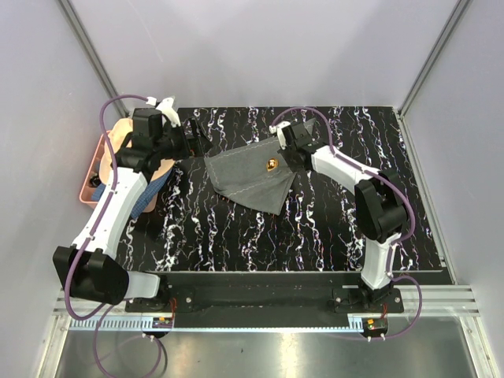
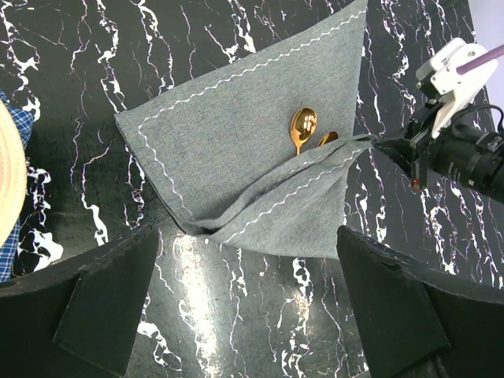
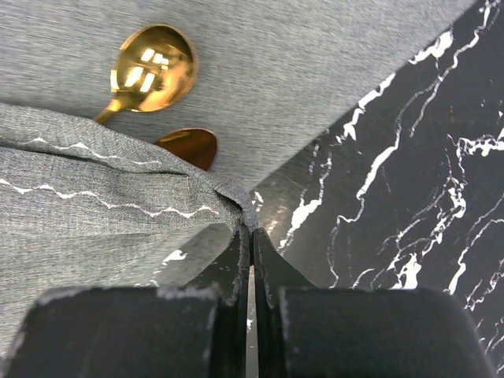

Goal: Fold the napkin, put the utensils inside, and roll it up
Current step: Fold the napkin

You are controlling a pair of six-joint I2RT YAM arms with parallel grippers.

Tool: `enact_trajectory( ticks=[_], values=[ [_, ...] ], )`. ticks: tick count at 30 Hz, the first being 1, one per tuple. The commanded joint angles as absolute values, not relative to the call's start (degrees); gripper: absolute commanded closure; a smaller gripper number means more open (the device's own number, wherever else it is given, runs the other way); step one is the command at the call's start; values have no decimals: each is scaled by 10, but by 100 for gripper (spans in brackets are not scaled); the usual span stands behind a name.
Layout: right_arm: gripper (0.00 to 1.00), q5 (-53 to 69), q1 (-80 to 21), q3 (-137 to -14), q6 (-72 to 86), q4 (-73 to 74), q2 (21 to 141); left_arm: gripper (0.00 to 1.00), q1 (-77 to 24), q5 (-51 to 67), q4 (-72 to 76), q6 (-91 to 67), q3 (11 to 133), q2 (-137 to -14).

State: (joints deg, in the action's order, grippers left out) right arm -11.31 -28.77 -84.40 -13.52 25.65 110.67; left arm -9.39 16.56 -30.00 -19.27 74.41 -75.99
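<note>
The grey napkin (image 1: 248, 172) (image 2: 220, 142) (image 3: 331, 55) lies partly folded on the black marbled table, its near flap drawn over the lower layer. A gold spoon (image 1: 271, 164) (image 2: 302, 126) (image 3: 151, 67) rests on the lower layer with its handle under the flap. A second utensil shows only a coppery tip (image 2: 327, 138) (image 3: 187, 146) at the flap's edge. My right gripper (image 1: 285, 146) (image 2: 396, 150) (image 3: 252, 230) is shut on the flap's corner, lifting it slightly. My left gripper (image 1: 191, 135) (image 2: 246, 260) hovers open over the napkin's left corner, nothing between its fingers.
A pink basket (image 1: 87, 179) sits on the table's left side, with a peach hat (image 1: 120, 135) (image 2: 8, 173) and a blue checked cloth (image 1: 155, 184) (image 2: 11, 236) in it, the cloth hanging over its side. Grey walls enclose the table on three sides.
</note>
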Motion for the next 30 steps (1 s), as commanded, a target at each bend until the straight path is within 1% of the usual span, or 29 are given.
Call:
enact_trajectory(
  ticks=[1, 18, 19, 20, 21, 22, 23, 25, 26, 28, 30],
  values=[
    [100, -116, -276, -874, -149, 258, 1110, 1, -95, 180, -277, -185, 739, -760],
    [100, -123, -256, -911, -151, 267, 1150, 1, -94, 181, -278, -185, 740, -758],
    [94, -120, -254, -918, -149, 268, 1151, 1, -95, 181, -278, -185, 740, -758],
    [86, -118, -251, -924, -149, 269, 1152, 1, -95, 182, -278, -185, 740, -758],
    [76, -117, -250, -928, -145, 270, 1151, 1, -94, 183, -277, -186, 740, -758],
    [70, -111, -247, -939, -142, 272, 1150, 1, -95, 183, -278, -186, 740, -758],
    [54, -106, -243, -945, -140, 272, 1149, 1, -95, 182, -277, -186, 740, -758],
    [37, -96, -235, -961, -132, 275, 1143, 1, -95, 184, -278, -187, 739, -758],
    [24, -92, -231, -965, -128, 275, 1141, 1, -95, 185, -278, -187, 739, -758],
    [19, -69, -222, -969, -120, 276, 1128, 1, -95, 188, -278, -188, 739, -761],
    [16, -46, -217, -962, -113, 276, 1119, 1, -95, 191, -277, -191, 739, -761]
  ],
)
